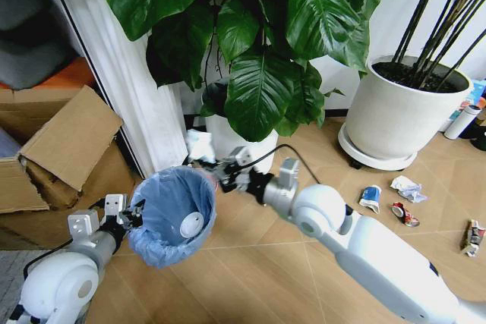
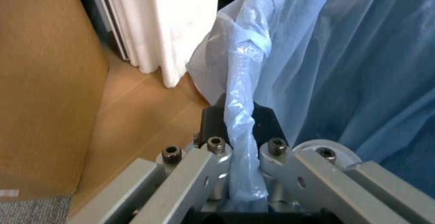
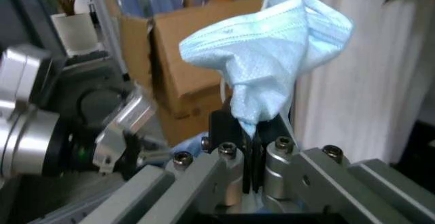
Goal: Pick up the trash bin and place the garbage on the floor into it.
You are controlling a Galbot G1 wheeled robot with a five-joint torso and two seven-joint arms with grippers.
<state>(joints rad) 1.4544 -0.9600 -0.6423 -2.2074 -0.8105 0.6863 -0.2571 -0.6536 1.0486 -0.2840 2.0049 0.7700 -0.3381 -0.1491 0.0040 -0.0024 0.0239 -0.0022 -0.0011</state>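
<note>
Pinching the trash bin (image 1: 173,214) rim, left gripper (image 2: 239,127); right gripper (image 3: 250,132) clamps a blue mask (image 3: 268,51); no writing legible.

The floor (image 1: 258,263) is tan wood-look board in a chevron pattern. On its right side lie a crushed blue-white can (image 1: 370,198), a crumpled white paper wad (image 1: 407,187), a red crushed wrapper (image 1: 404,214) and a dark wrapper (image 1: 472,237). Far right stands a big white plant pot (image 1: 402,115); cardboard boxes (image 1: 53,157) sit left.
</note>
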